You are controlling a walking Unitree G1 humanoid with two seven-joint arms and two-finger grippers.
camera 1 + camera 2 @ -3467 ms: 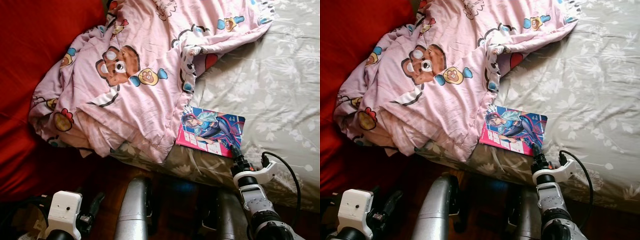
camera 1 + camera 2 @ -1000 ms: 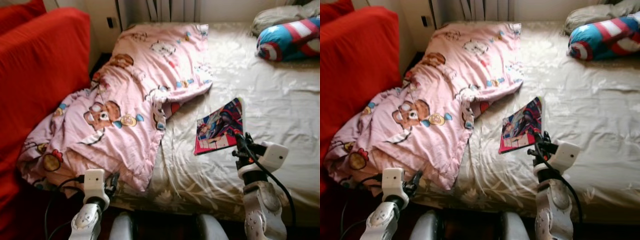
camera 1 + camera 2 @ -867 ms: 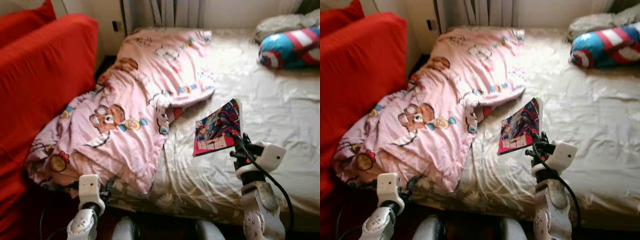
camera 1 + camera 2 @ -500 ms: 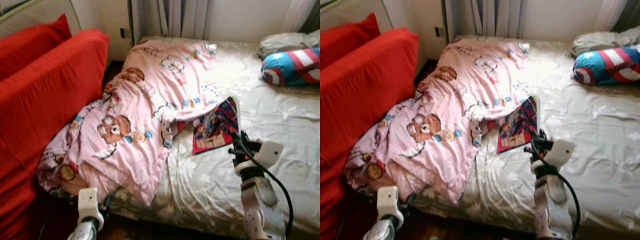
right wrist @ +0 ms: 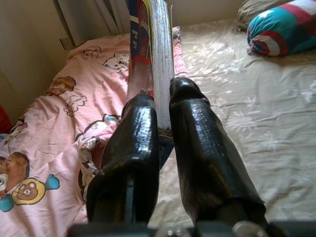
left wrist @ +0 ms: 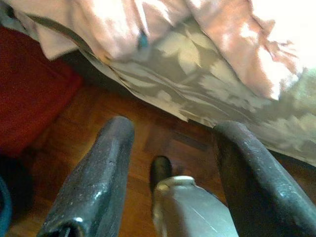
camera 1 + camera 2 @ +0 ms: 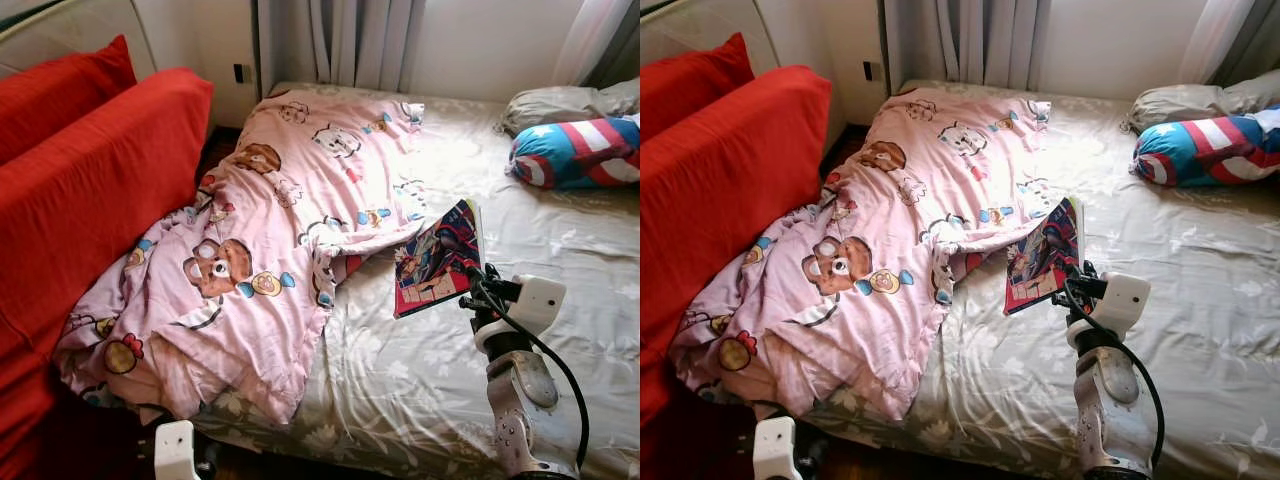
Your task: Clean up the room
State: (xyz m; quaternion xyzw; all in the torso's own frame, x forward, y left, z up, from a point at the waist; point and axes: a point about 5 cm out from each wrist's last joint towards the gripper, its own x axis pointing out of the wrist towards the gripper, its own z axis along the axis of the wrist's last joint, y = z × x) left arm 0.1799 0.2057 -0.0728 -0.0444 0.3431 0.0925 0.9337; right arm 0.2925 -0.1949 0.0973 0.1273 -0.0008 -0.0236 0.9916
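One comic [image 7: 437, 257], thick, fairly stiff, glossy: likely slips unless pinched deep at edge. Right gripper [image 5: 164, 116] clamped on it above bed [image 7: 560, 240]. Left gripper [image 6: 168, 173] spread, empty.

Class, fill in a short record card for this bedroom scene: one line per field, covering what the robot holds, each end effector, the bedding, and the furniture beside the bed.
Held item: comic book, lifted off the bed, tilted up
Right end effector: shut on the comic book's edge, over the bed
Left end effector: open, low by the bed's edge, above the wooden floor
Bedsheet: grey, floral
Blanket: pink, cartoon bears, rumpled, hanging off the bed's near corner
Pillows: striped blue-and-red cushion; grey pillow behind it
Beside the bed: red sofa
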